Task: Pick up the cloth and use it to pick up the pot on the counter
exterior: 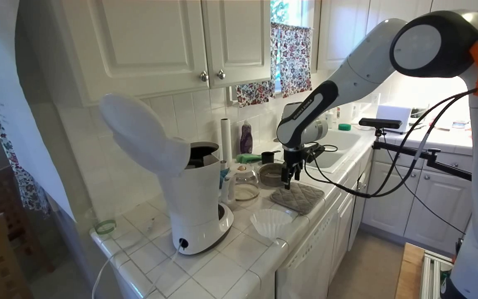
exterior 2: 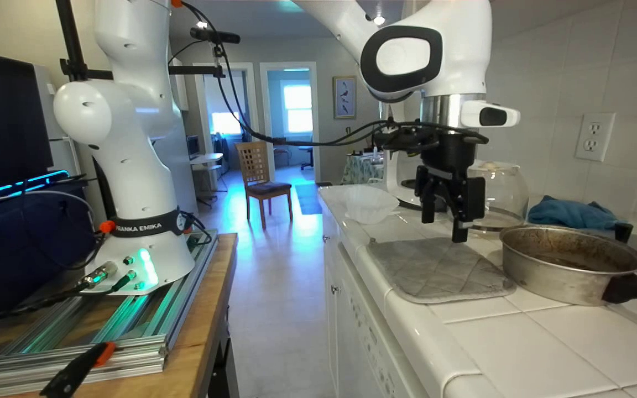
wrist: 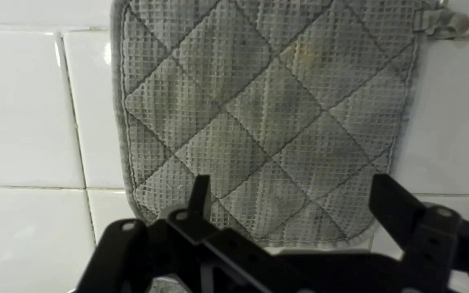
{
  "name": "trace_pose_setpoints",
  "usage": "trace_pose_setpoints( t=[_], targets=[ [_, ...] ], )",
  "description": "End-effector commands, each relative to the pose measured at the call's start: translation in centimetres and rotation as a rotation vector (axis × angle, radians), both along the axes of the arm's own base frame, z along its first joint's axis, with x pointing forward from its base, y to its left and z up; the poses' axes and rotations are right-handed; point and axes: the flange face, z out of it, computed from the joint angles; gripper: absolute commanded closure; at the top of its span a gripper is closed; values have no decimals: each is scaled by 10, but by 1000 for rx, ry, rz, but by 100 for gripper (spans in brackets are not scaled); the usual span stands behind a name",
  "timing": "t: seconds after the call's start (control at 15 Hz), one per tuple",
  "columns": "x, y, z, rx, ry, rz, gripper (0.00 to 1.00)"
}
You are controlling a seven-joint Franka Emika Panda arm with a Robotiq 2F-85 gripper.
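Approach to the cloth (wrist: 259,122), I judge: gripper (wrist: 293,195) spread wide, holding nothing, above one edge. Cloth lies flat on the counter (exterior 2: 517,342), just beside the pot (exterior 2: 545,281). Next: lower, pinch fabric. Pot's inside brown-stained; glass carafe's (exterior 2: 502,193) contents unclear.

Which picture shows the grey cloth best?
The wrist view: it looks down close on the cloth, showing its diamond stitching, though the top is cut off and the end effector hides some. Both exterior views show it smaller, from the side, on the counter beside the pot.
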Motion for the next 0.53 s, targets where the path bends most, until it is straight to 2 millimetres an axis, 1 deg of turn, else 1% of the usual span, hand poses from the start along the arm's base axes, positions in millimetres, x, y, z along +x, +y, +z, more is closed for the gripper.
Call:
trace_pose_setpoints(
  t=[0.0, 0.2, 0.33, 0.47],
  targets=[
    [-16, -1, -13, 36, -52, -20, 0],
    [-29, -8, -23, 34, -94, -53, 0],
    [-32, -13, -32, 30, -116, -51, 0],
    [-34, -16, -35, 36, -124, -42, 0]
  ],
)
